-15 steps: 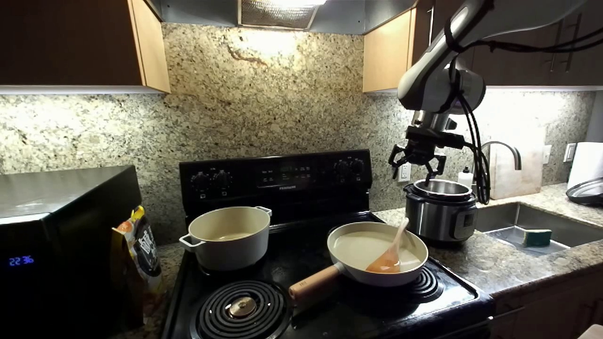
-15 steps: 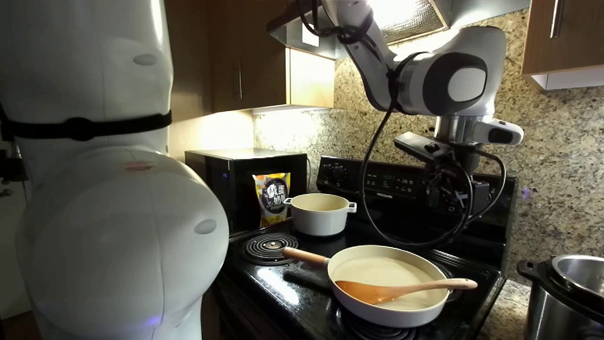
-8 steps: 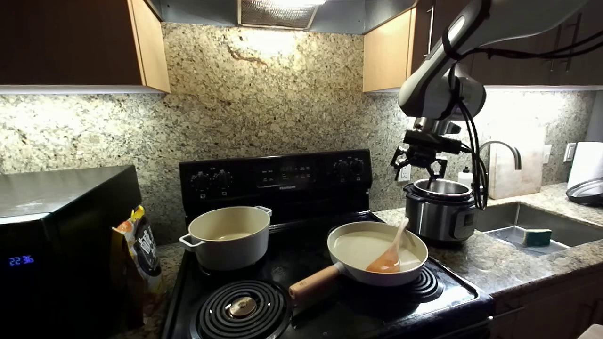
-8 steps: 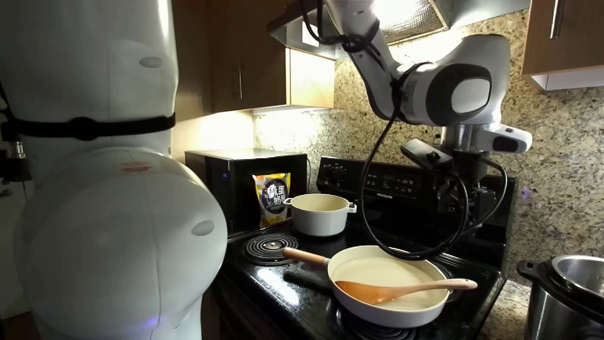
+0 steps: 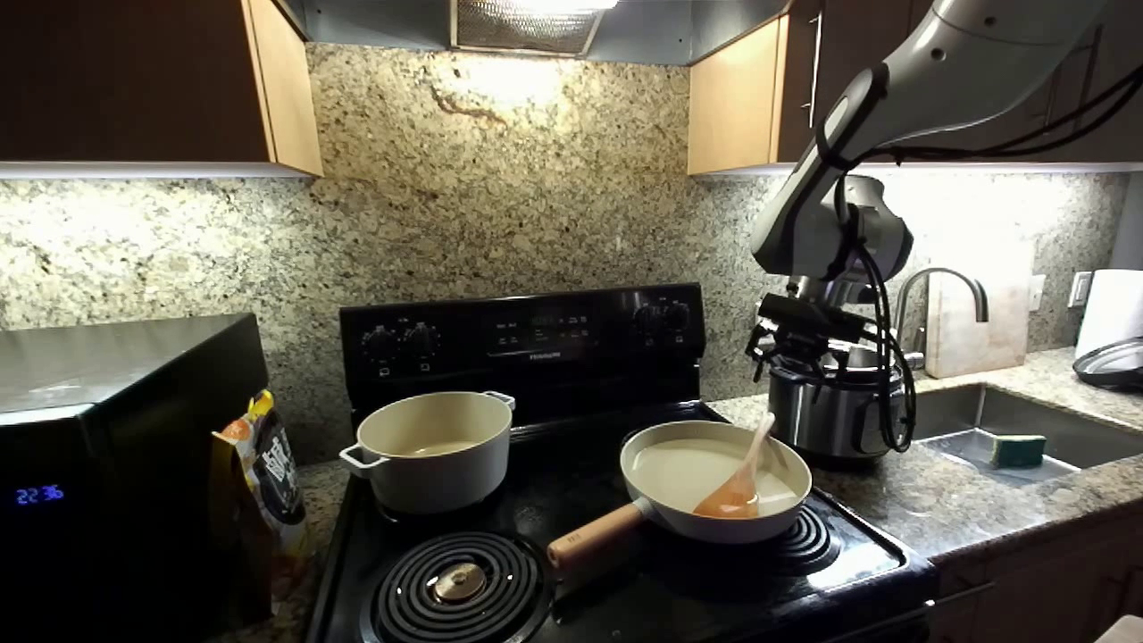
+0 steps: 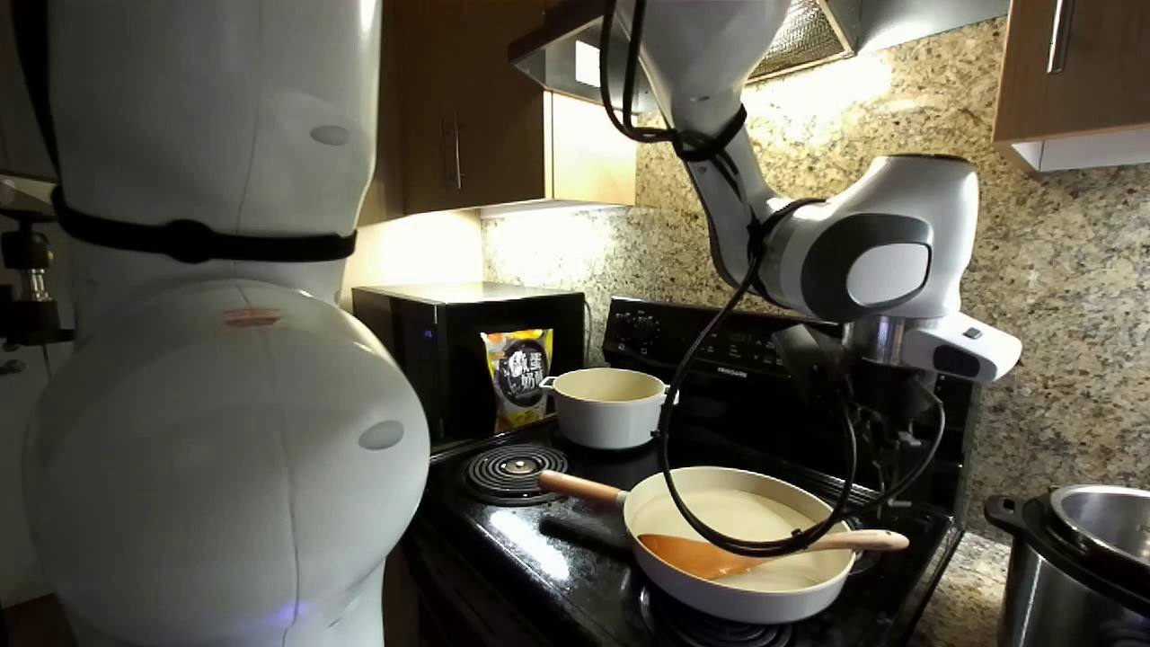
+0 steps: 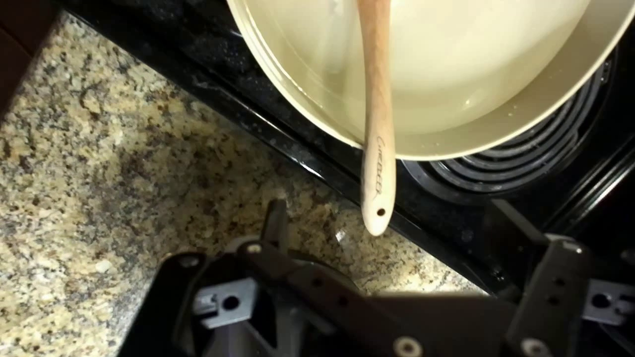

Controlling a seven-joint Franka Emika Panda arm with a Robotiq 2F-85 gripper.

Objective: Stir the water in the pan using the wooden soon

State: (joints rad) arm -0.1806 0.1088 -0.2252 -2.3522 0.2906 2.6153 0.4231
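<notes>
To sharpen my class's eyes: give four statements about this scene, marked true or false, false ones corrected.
1. A brown wooden spoon juts past the rim of a round cream frying pan. True.
2. The black two-fingered gripper is clamped on the spoon. False: the gripper stands open, holding nothing.
3. A green and yellow sponge is in the grey metal sink. True.
4. The deep cream pot with side handles lies tipped over. False: the pot stands upright.

The stove (image 5: 679, 600) before me carries a cream pan (image 5: 723, 530) and deeper pot (image 5: 438, 484); the speckled counter (image 5: 938, 500) alongside bears a steel cooker (image 5: 814, 421).
</notes>
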